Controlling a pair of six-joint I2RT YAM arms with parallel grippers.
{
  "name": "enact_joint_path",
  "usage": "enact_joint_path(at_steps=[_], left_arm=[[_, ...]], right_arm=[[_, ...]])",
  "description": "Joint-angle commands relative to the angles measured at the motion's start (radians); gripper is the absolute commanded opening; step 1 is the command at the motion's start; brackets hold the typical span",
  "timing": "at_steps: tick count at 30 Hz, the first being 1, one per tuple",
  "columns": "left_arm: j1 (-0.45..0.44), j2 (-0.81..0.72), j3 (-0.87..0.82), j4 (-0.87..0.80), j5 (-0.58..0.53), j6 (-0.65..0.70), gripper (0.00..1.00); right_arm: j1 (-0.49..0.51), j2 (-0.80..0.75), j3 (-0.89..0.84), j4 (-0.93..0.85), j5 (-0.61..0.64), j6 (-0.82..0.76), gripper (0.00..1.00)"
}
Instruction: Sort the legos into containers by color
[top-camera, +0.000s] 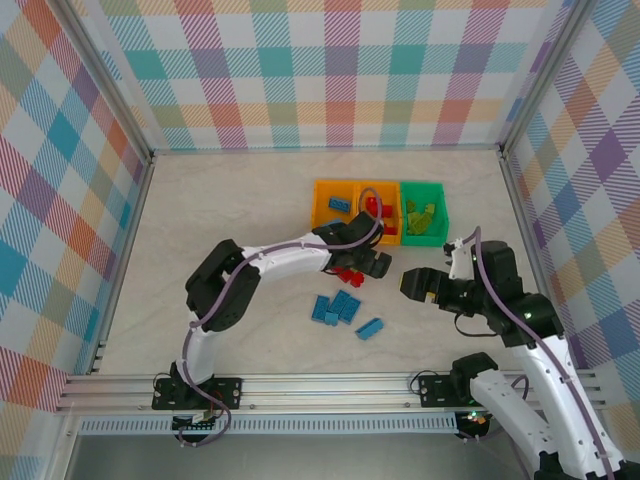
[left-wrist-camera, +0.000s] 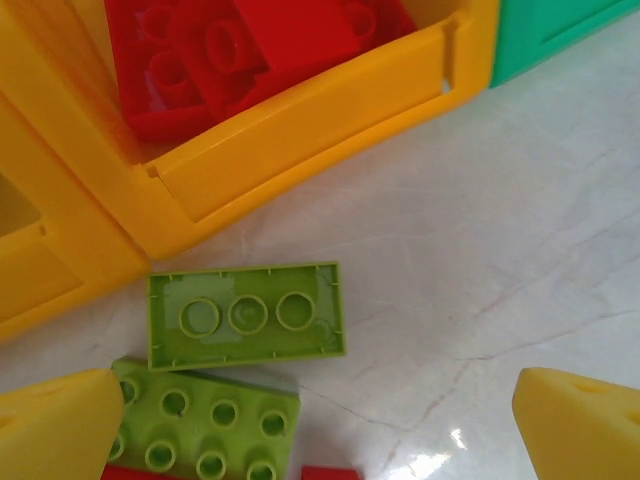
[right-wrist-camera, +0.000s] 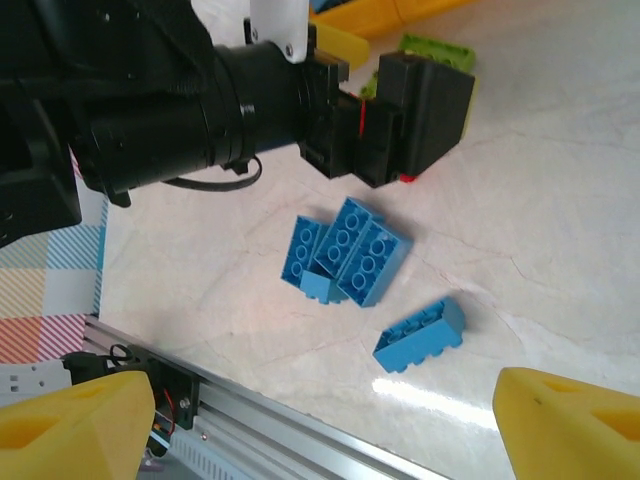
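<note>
The likeliest trouble is nearest the arms. In the top view the right end effector (right-wrist-camera: 325, 425) hangs right of centre, close beside the left arm (right-wrist-camera: 150, 120). Its yellow fingers (right-wrist-camera: 75, 425) are spread wide with nothing between them. If you swing either arm sideways, the two could knock together.

In the right wrist view, beyond those fingers, a cluster of blue legos (right-wrist-camera: 345, 255) lies at centre frame. A lone blue brick (right-wrist-camera: 420, 335) sits just to its lower right. The clustered bricks lean on each other, so a pinch there may lift two or scatter the heap.

Farther out, the left end effector (left-wrist-camera: 318, 425) is wide open and empty, with its fingertips (left-wrist-camera: 55, 425) in the bottom corners of the left wrist view. Between them, toward the left, lies a studded olive-green brick (left-wrist-camera: 205, 430). Just above it, touching or nearly so, an upturned olive-green brick (left-wrist-camera: 245, 315) shows its hollow underside. Closing here could catch both, or shove the farther one against the orange wall just beyond.

Farthest away, three containers stand side by side. The left orange container (top-camera: 338, 183) holds blue, the middle orange container (left-wrist-camera: 300, 130) holds red, and the green container (top-camera: 425, 184) holds olive-green. The green one sits at the upper right of the left wrist view, past the red-filled one. If you release early, an olive brick could land among the reds.
</note>
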Motion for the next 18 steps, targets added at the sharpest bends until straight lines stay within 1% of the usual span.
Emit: enact_joint_path(at_steps=[1, 5, 8, 10, 15, 18], left_arm=[[0.013, 0.043, 0.059, -0.036, -0.029, 0.010, 1.00], [0.015, 0.093, 0.099, -0.038, -0.059, 0.015, 0.98], [0.015, 0.130, 0.128, -0.047, -0.050, 0.038, 0.98], [0.015, 0.150, 0.150, -0.063, -0.063, 0.044, 0.97], [0.015, 0.164, 0.144, -0.072, -0.105, 0.052, 0.93], [0.015, 0.159, 0.119, -0.063, -0.107, 0.055, 0.92]], right_arm=[[0.001, 0.011, -0.018, -0.003, -0.021, 0.004, 0.89], [0.001, 0.024, -0.028, 0.054, -0.041, 0.024, 0.89], [0.001, 0.025, -0.037, 0.071, -0.036, 0.031, 0.90], [0.001, 0.024, -0.040, 0.072, -0.040, 0.035, 0.90], [0.001, 0.015, -0.051, 0.070, -0.038, 0.044, 0.91], [0.000, 0.018, -0.055, 0.075, -0.041, 0.044, 0.91]])
